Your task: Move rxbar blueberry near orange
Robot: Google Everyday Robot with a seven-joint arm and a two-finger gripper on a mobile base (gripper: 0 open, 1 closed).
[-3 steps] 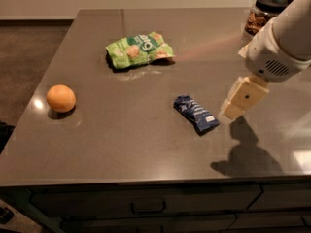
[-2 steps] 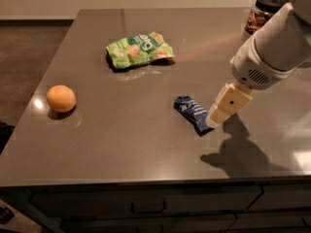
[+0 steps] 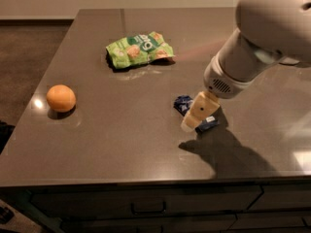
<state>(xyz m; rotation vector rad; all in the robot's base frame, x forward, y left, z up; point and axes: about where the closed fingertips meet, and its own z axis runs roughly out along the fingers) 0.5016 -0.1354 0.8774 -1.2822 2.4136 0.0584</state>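
Barely begun: your pincer [image 3: 195, 116] sits over the rxbar blueberry [image 3: 182, 103] (open, not gripping), well apart from the orange [image 3: 61, 98].

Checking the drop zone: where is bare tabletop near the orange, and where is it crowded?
Bare table lies between the orange and the bar, along the front edge, and between orange and bag. Crowded only at the bar, where the gripper sits over its middle.
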